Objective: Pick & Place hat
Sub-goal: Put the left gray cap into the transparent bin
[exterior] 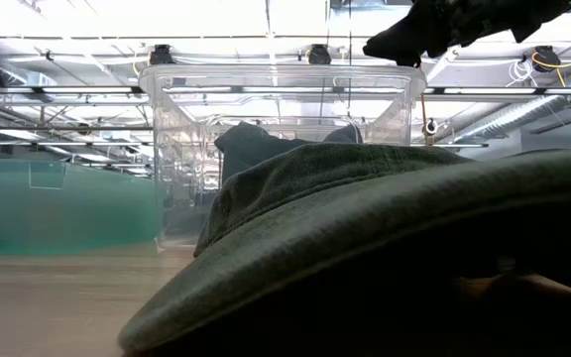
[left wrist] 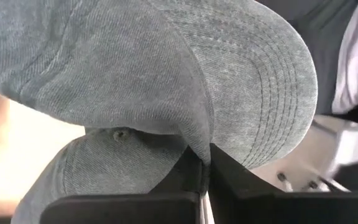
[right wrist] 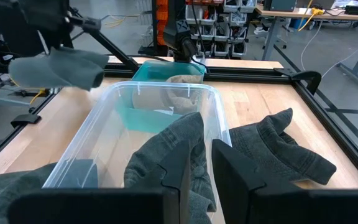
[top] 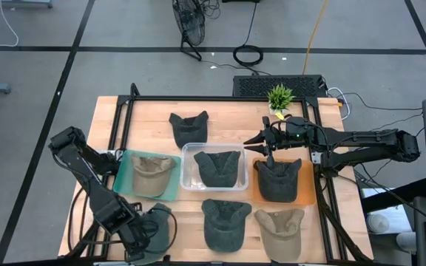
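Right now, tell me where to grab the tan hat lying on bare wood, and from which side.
Pinch the tan hat at its raised crown, coming straight down from above. It lies flat on the table, apart from the dark hat beside it, so its edges likely give fingers little to get under, while the soft crown should bunch.

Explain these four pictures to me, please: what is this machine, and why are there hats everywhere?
It is a robot with two dark arms at a wooden table, each ending in a two-finger gripper. One camera looks straight down, one sits at table level, and one rides on each wrist. Caps lie about: one in a clear bin, one on a green tray, one on an orange tray, others on the bare wood. The left gripper, at the table's near left corner, is shut on a grey cap. The right gripper hangs between the clear bin and the orange tray.
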`<act>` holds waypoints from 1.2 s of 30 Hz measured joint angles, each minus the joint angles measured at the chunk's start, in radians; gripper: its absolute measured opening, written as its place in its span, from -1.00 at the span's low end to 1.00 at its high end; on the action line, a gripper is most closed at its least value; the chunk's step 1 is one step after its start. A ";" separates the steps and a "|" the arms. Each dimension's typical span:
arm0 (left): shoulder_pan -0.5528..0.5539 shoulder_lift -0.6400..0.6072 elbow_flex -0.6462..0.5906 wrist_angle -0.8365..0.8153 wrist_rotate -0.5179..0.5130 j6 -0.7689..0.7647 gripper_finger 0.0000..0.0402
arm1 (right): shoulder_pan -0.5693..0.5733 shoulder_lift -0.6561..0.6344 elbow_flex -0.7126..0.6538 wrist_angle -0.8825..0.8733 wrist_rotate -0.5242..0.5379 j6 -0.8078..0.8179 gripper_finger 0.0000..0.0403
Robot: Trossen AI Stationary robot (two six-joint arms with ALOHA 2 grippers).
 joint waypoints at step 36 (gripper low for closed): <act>0.394 0.020 0.222 0.077 -1.013 0.945 -0.94 | 0.000 -0.005 0.000 -0.041 0.000 -0.004 -0.71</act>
